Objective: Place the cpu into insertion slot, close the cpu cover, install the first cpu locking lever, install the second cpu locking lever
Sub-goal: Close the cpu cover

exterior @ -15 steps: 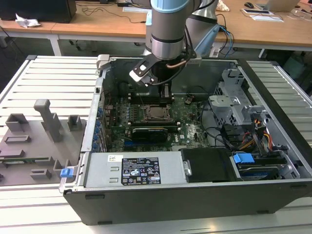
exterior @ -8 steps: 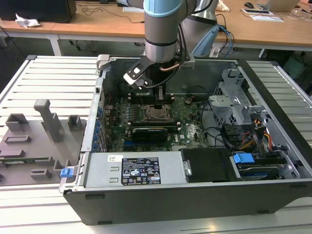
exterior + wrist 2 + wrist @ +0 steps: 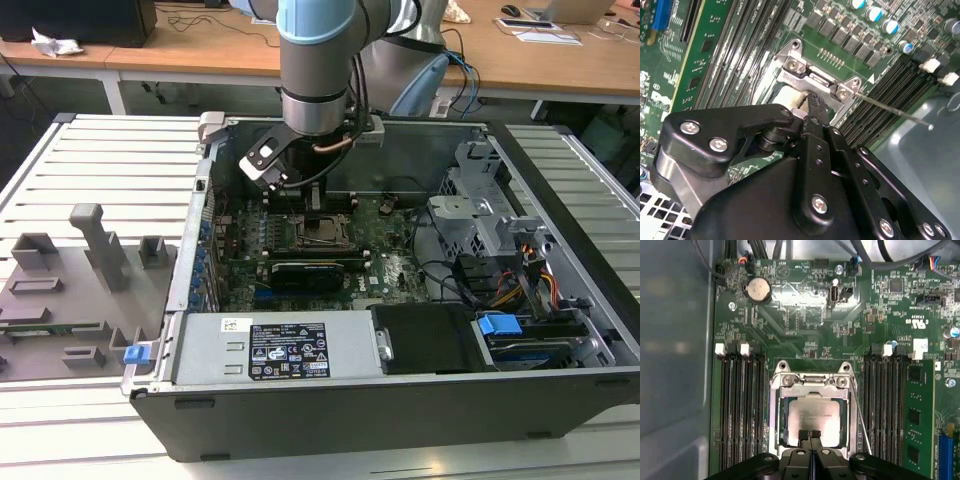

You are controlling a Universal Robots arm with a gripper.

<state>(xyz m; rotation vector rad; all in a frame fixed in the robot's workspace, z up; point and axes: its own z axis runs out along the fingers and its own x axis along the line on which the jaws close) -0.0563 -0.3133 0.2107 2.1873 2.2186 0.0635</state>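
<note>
Cpu (image 3: pixel 812 415) sits in slot (image 3: pixel 784 420), mid-board (image 3: pixel 790 320) btwn the memory-slot banks (image 3: pixel 740 405), so step 1 looks done. Cover (image 3: pixel 810 381) seems down around it, prob closed. Lever (image 3: pixel 861 415) angles off the socket, unlatched; 2nd lever unclear. Gripper (image 3: pixel 810 436) fingers together, nothing clamped, tips at cover's edge

Your cpu (image 3: pixel 812 415) sits in the insertion slot (image 3: pixel 783 432), with the cpu cover (image 3: pixel 810 387) framing it. Flanking the slot on both sides: memory slots (image 3: pixel 740 410). In the exterior view, the expansion card (image 3: pixel 310 270) lies just before it.
</note>
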